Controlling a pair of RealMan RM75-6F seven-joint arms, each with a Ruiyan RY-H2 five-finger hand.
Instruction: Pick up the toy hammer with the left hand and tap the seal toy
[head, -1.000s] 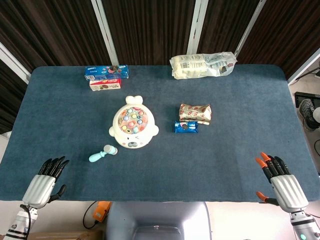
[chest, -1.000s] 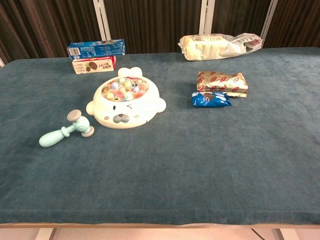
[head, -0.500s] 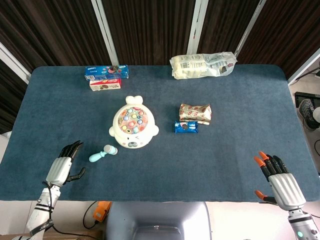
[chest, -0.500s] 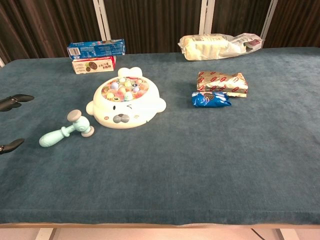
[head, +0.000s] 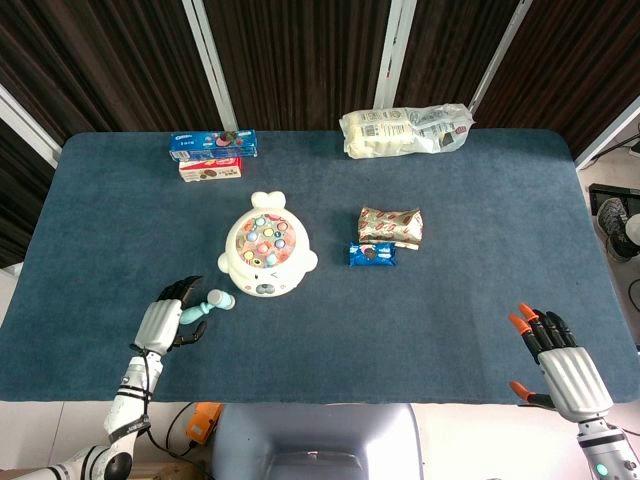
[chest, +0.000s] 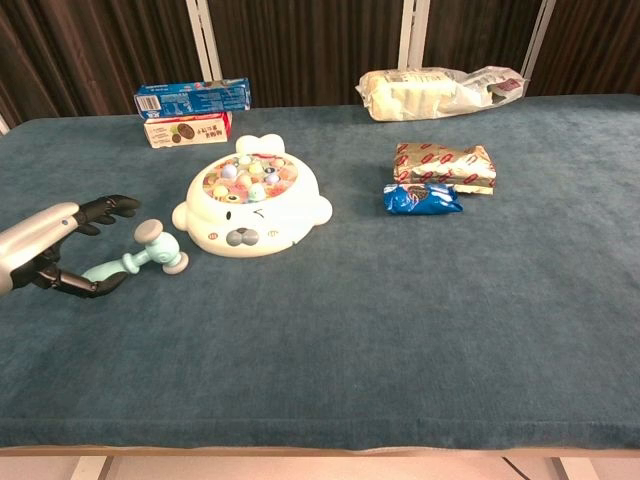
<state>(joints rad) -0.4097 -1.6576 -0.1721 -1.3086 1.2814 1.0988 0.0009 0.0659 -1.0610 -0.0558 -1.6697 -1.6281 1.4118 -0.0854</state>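
Observation:
The toy hammer (head: 208, 305) (chest: 140, 259) is mint green with a grey head and lies on the blue cloth just left of the seal toy (head: 265, 258) (chest: 249, 207), a white seal with coloured pegs on top. My left hand (head: 166, 319) (chest: 52, 249) is at the hammer's handle end, fingers apart around it, with thumb and fingers on either side; no grip shows. My right hand (head: 560, 365) hovers open over the table's near right edge, seen only in the head view.
Two cookie boxes (head: 211, 154) (chest: 190, 112) are stacked at the back left. A white bag (head: 405, 130) (chest: 440, 92) lies at the back right. A gold snack pack (head: 390, 225) (chest: 444, 163) and a small blue pack (head: 372, 254) (chest: 422, 199) lie right of the seal.
My left hand has moved from the table's near left corner rightward and forward to the hammer's handle. The right hand has barely shifted. The hammer and seal have not moved.

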